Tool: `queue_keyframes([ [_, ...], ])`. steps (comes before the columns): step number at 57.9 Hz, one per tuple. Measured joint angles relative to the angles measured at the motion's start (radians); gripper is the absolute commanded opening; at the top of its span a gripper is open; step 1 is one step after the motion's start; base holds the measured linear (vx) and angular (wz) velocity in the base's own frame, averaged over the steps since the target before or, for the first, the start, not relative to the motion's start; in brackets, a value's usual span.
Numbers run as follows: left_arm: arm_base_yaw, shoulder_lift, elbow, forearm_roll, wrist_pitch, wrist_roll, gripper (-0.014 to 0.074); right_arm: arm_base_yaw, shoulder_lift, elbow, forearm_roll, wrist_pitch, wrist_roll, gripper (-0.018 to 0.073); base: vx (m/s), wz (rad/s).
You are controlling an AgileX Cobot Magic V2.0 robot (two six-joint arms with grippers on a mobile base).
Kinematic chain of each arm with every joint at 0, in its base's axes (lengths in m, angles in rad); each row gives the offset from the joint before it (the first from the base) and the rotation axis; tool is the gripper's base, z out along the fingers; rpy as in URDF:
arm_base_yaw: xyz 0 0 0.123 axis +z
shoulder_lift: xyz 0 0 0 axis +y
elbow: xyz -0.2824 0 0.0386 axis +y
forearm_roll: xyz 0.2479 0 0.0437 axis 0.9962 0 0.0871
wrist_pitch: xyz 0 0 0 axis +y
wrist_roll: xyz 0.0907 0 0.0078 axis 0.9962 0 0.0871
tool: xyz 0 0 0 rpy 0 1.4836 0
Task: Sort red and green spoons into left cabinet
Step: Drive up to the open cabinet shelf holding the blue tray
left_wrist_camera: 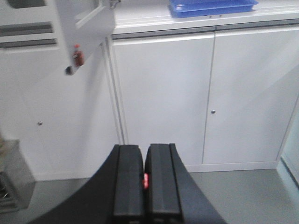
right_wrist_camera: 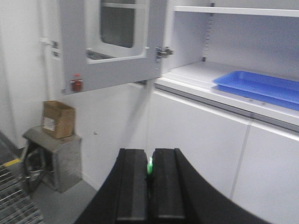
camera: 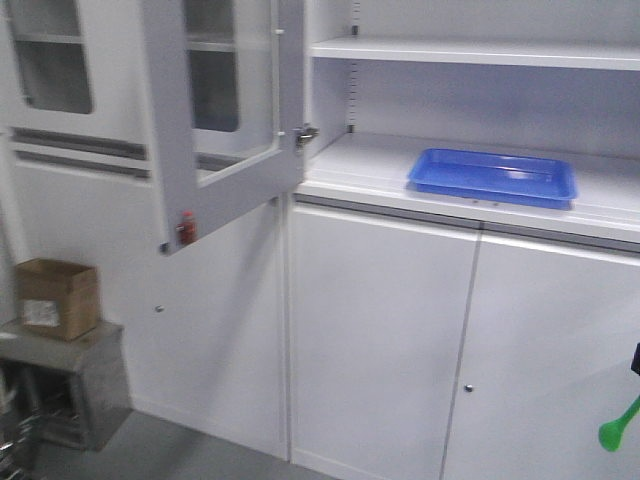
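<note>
Red spoon (left_wrist_camera: 145, 181): sliver pinched in closed left end effector (left_wrist_camera: 145, 151), seen only in left wrist view. Green spoon (right_wrist_camera: 150, 166) clamped in right end effector (right_wrist_camera: 150, 153); front view shows its bowl at lower right edge. Cabinet shelf (camera: 360, 165) holds blue tray (camera: 492, 177).

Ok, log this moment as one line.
left gripper shut on red spoon | right gripper shut on green spoon | cabinet shelf holds blue tray, no spoons seen

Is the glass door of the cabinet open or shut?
Open. The glass door hangs swung out on its hinge, leaving the cabinet shelf with the blue tray uncovered.
</note>
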State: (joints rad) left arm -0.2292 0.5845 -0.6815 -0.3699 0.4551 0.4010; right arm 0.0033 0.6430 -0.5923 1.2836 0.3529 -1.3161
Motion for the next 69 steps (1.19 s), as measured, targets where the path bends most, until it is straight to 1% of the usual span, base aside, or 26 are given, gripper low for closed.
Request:
queue_keyframes([
  [22,0.0,0.0,0.0,0.0,0.0,0.0,0.0,0.0,0.0,0.0,0.0,0.0,0.0,-0.0004,0.35,-0.32],
  [51,0.0,0.0,0.0,0.0,0.0,0.0,0.0,0.0,0.0,0.0,0.0,0.0,0.0,-0.0004,0.43,-0.05],
  [69,0.0,0.0,0.0,0.0,0.0,0.0,0.0,0.0,0.0,0.0,0.0,0.0,0.0,-0.0004,0.4,-0.21],
])
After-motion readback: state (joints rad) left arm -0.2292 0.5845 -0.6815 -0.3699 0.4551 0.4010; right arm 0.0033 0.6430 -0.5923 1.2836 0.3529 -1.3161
